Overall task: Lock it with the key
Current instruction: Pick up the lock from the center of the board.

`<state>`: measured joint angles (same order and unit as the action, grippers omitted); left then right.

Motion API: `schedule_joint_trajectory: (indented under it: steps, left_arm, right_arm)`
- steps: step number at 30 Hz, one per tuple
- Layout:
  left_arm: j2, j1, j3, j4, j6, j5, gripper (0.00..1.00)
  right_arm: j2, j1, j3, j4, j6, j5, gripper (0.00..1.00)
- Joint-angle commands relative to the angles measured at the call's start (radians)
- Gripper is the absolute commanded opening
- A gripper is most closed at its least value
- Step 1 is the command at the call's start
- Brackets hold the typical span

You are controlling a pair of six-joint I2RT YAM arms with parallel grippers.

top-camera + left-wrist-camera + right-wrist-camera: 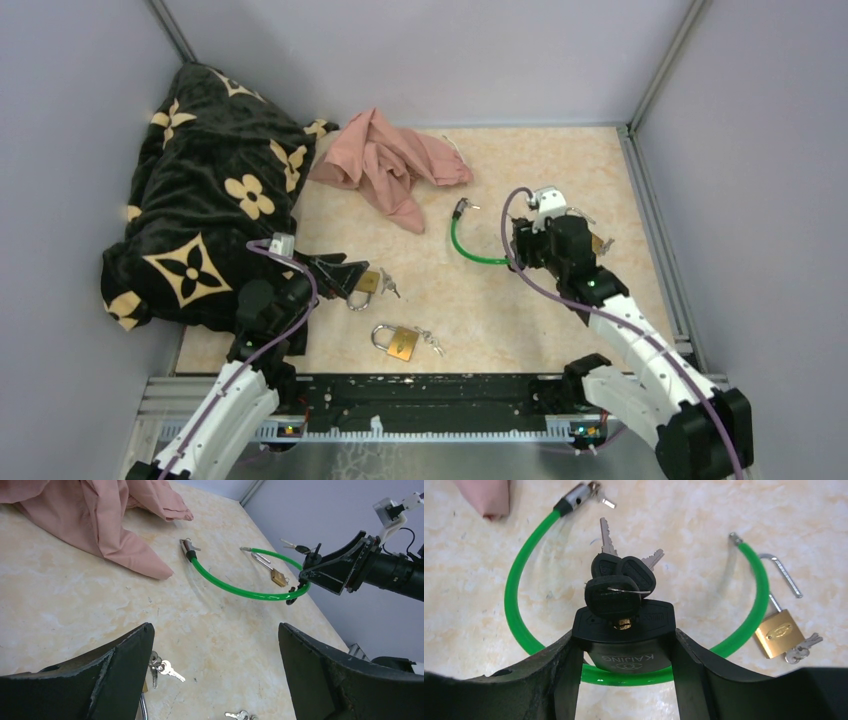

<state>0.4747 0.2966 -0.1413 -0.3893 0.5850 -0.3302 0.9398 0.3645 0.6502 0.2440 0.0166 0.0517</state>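
On the marbled desk (560, 300), the right end effector (624, 637) clamped the lock (631, 657), keys (616, 587) jutting forward past its fingertips, while the left end effector (215, 630), wide open and empty, hovered well apart to its left.

The only legible word is "KAIJING", in pale capitals on the black lock body (624, 655), seen upside down in the right wrist view. A smaller mark sits just beside it, possibly a logo, too fine to read. The brass padlock (778, 632) on the tabletop (684, 525) bears an oval stamp, its lettering illegible.
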Motion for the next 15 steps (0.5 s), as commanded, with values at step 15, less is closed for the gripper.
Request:
schedule_joint_trajectory:
  steps: [15]
  left_arm:
    - [0.002, -0.007, 0.012, -0.071, -0.005, -0.075, 0.92]
  right_arm:
    - [-0.103, 0.088, -0.052, -0.463, 0.082, -0.145, 0.0]
